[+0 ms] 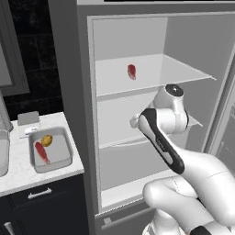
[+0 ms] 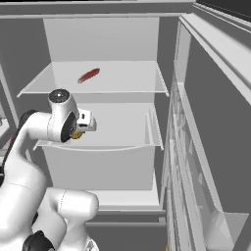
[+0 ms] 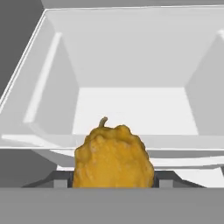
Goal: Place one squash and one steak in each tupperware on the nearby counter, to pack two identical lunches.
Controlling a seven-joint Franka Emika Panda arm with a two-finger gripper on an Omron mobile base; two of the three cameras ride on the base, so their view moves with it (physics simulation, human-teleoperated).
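Reaching into the open grey fridge, the gripper (image 3: 113, 186) is clamped on a lumpy yellow-orange squash (image 3: 113, 157) at the middle shelf. A flat red steak (image 1: 131, 71) lies on the shelf above; another squash (image 1: 46, 140) and steak (image 1: 41, 152) sit in a shallow grey tupperware tray (image 1: 64, 158) on the white marble desk (image 1: 18, 172).

Open fridge (image 2: 105, 44), grey interior; steak (image 2: 88, 75) lying flat on upper shelf (image 2: 122, 83), left of centre; white arm (image 2: 29, 147) reaching in beneath that shelf; squash (image 2: 76, 134) partly visible at the arm's hand; fridge door (image 2: 211, 147) standing open to the right.
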